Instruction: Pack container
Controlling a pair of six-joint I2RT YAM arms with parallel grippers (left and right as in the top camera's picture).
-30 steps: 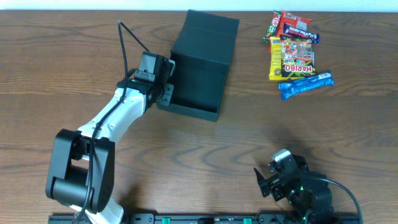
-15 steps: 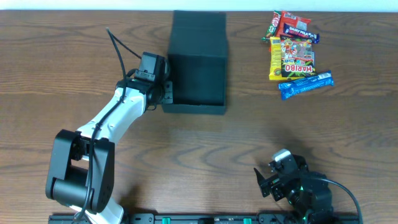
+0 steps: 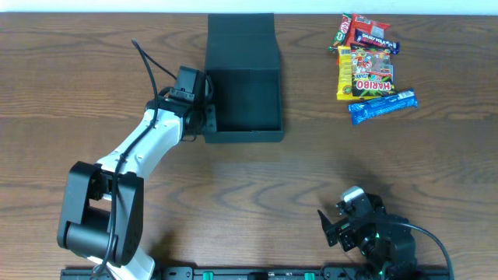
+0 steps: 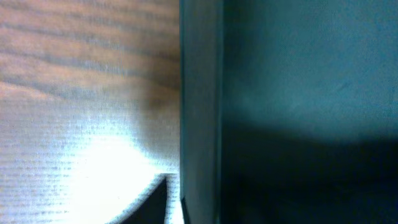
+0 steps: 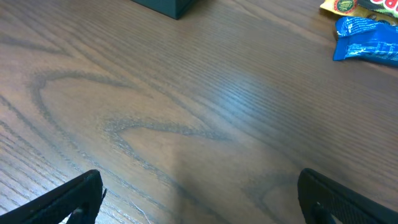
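Sitting open near the far edge of the surface (image 3: 117, 47), lid flap laid back toward that edge: the container (image 3: 243, 101), still holding nothing, with the snack packets (image 3: 369, 66) piled well apart at the far right corner. Straddling the container's left wall with the left pincer (image 3: 204, 117), grip impossible to tell; idling spread wide near the front edge, the right pincer (image 3: 336, 227). Judging the box-positioning step nearly finished, and next calling for reaching to the packets and carrying one in.
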